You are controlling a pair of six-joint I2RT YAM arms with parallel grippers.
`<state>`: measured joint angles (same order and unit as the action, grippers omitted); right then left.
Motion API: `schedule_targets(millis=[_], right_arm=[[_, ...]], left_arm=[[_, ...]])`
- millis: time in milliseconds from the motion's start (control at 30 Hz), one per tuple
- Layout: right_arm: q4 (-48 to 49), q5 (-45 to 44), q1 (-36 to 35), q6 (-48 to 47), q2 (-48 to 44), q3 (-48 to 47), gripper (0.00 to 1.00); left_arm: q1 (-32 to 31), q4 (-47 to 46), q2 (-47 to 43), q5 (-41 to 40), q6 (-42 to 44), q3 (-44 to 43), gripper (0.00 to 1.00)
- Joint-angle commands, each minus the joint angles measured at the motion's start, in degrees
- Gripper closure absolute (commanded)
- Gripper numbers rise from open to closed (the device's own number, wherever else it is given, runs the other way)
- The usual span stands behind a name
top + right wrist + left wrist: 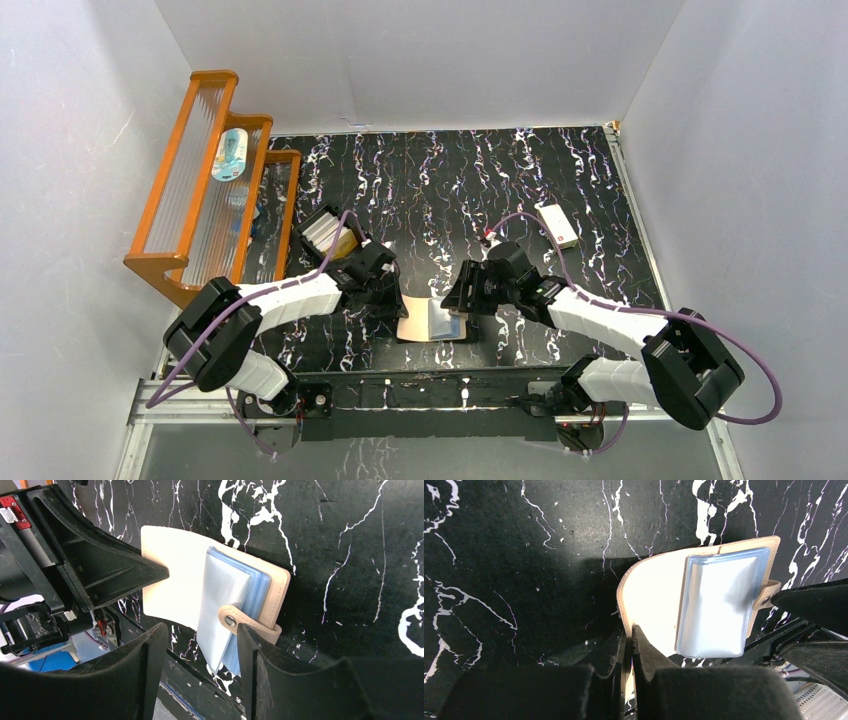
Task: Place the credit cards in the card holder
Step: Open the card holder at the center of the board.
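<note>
**Top external view.**
- Table (pixel 600 190): black surface with white veining.
- Card holder (pixel 418 322): tan, lying unfolded at the middle of the near edge, between the two arms.
- Left gripper (pixel 395 303): at the holder's left side.
- Right gripper (pixel 462 305): at the holder's right side.
- Black tray (pixel 318 218): left of centre, partly under the left arm. It holds credit cards (pixel 322 232), whitish, with an orange-gold one beside them.
- White box (pixel 558 225): red mark, right of centre, well apart from the holder.
- Wooden rack (pixel 165 190): orange, stepped, at the far left corner.

**Left wrist view.**
- Left gripper (pixel 629 647): jaws pressed together, pinching the edge of the card holder's (pixel 651 600) bare tan cover.
- Clear sleeves (pixel 719 605): a stack lying on the holder's other half.
- Snap tab (pixel 769 596): sticks out past the sleeves, just beside a black finger of the right gripper (pixel 809 605).

**Right wrist view.**
- Right gripper (pixel 200 662): jaws parted. The loose end of the sleeves (pixel 222 595) lies between the fingers and is not clamped.
- Snap tab (pixel 237 622): folded over the stack, close to one finger (pixel 252 665).
- Left gripper (pixel 155 574): its tip is closed on the pale cover of the card holder (pixel 172 570).
</note>
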<state>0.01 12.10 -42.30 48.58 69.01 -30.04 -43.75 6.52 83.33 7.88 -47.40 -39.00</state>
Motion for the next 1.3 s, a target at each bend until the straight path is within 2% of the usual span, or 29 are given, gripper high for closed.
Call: schedule_targets(millis=[0, 200, 300, 367, 833, 1267], right_arm=[[-0.1, -1.7, -0.9, 1.7, 0.0, 0.4, 0.37], [-5.2, -4.3, -3.8, 2.3, -4.1, -1.6, 0.38], [-5.5, -5.5, -5.9, 4.4, -5.6, -0.9, 0.34], [-5.4, -7.1, -7.1, 5.1, -6.3, -0.4, 0.28], [-2.5, -12.7, -9.4, 5.7, 0.0, -0.2, 0.23], [5.1, -12.1, -9.7, 8.0, 2.3, 1.8, 0.23]], left_arm=[[-0.7, 2.8, -1.7, -1.7, -0.1, 1.0, 0.98], [-1.1, 3.1, -1.5, -2.2, -0.3, 1.0, 0.98], [-1.2, 3.2, -1.4, -2.3, -0.4, 0.8, 0.98], [-1.3, 3.2, -1.3, -2.3, -0.6, 0.7, 0.98], [-2.4, 3.1, -0.7, -2.5, -1.0, 0.3, 0.98], [-3.1, 3.1, -0.5, -2.4, -1.0, -0.2, 0.98]])
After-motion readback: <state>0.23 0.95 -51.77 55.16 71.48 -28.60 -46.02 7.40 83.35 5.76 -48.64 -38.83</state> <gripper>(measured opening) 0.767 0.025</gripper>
